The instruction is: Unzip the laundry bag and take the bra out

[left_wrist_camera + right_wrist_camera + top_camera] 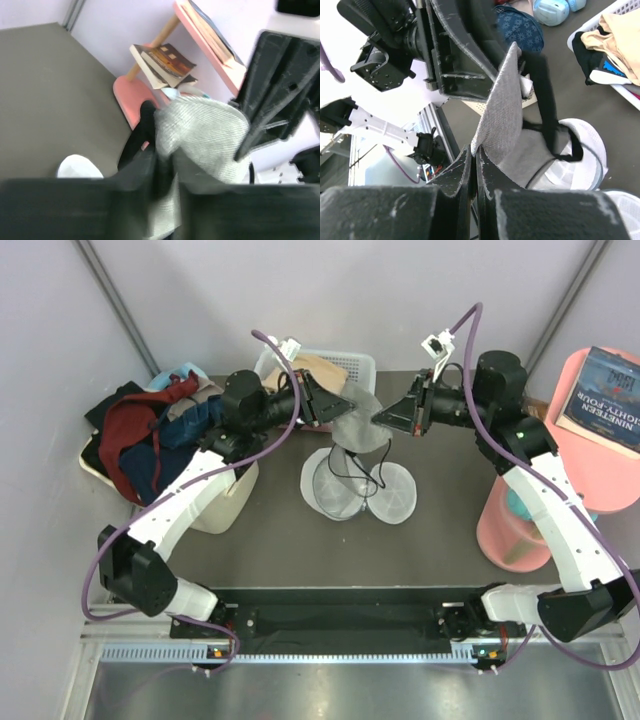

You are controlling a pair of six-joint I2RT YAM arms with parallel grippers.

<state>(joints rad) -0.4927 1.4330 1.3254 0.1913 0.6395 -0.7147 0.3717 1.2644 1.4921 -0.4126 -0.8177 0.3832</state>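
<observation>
The laundry bag [340, 495] lay unzipped and open directly below both claws, so the removal step was in hand. The left gripper [337, 408] and right gripper [383, 420] were each clenched on an edge of the bra [358, 428], which hung stretched between them (one dark strap [546, 100] trailing down into the bag). The next move probably called for raising it higher until that strap came clear.
</observation>
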